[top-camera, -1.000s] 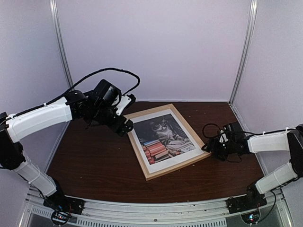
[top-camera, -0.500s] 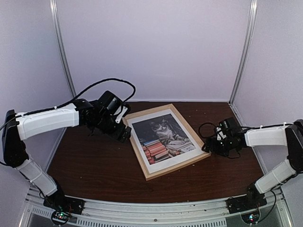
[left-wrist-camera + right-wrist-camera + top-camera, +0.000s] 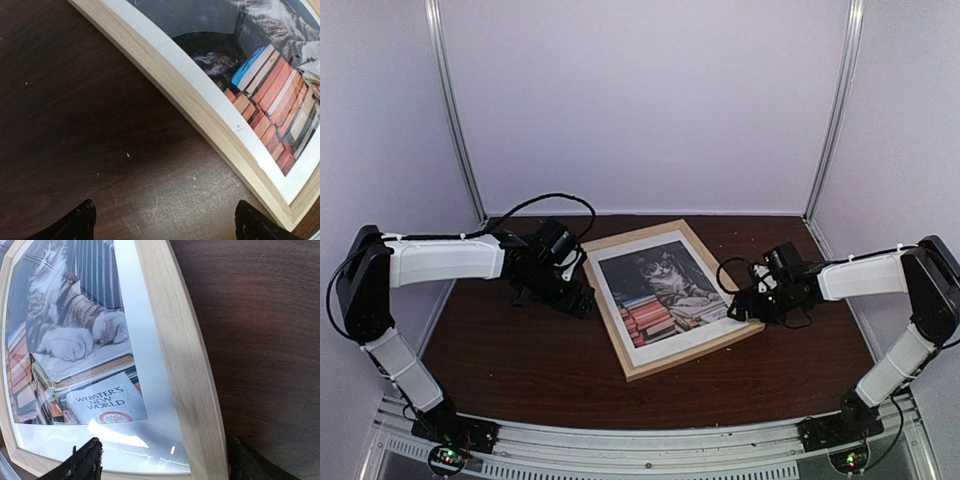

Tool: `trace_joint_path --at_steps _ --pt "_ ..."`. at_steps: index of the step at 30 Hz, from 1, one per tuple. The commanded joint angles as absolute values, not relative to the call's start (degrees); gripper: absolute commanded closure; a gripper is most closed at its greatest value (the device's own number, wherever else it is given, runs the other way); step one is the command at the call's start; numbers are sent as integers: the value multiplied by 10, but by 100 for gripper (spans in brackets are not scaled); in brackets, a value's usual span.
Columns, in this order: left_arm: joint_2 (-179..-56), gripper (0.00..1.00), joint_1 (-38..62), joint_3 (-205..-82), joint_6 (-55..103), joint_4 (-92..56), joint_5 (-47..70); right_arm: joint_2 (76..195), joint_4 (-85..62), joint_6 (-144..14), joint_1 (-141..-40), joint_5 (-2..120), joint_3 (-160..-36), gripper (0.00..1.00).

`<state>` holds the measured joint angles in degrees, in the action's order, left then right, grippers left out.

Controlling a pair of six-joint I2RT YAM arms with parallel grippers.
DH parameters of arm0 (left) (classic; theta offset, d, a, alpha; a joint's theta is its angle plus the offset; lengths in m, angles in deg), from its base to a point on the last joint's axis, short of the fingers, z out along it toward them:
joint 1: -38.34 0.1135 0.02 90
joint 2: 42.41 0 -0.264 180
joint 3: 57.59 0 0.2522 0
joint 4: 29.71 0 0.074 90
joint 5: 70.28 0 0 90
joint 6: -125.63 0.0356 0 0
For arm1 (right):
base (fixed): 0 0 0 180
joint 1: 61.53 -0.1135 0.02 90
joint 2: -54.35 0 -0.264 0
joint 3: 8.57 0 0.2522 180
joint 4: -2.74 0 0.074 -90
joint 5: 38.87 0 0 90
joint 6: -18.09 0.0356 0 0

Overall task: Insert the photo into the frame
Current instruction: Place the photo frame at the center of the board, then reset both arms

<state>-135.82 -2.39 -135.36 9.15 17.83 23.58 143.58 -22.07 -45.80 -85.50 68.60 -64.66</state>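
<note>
Dark brown wood makes up the table [image 3: 520, 350], closed in by pale walls [image 3: 640, 100].

The left gripper [image 3: 578, 297] hangs low over bare wood just off the frame's left rail. Its jaws are spread wide with nothing between them. In the left wrist view its two black fingertips [image 3: 80, 222] sit at the bottom corners, with only tabletop between them and the rail running diagonally just beyond. The left arm reaches in from that side, its cable looping above it.

The right gripper [image 3: 738, 305] sits at the frame's right rail, near the lower right corner, and it is also released. In the right wrist view its fingertips [image 3: 87, 460] stand far apart, one on each side of the rail. I cannot tell whether either tip touches the wood.

The frame [image 3: 690, 352] of pale wood strips lies flat mid-table, turned slightly askew. The photo [image 3: 665, 290] rests inside it face up, showing a grey tabby, red-orange books and a wide white border, with its edges tucked within the rails. A bright sheen crosses its lower border in the right wrist view.
</note>
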Motion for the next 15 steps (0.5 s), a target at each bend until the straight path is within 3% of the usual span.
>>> trace_joint_path --at_steps 1,10,15 --pt "-1384 2 -6 -1335 60 132 203 1431 -194 -418 -905 700 -619 14" --pt "-1392 2 32 -1302 41 108 175 1400 -132 -314 -1050 680 -588 16" --pt "-1389 2 55 -1298 45 105 169 1354 -144 -312 -1071 650 -587 15"
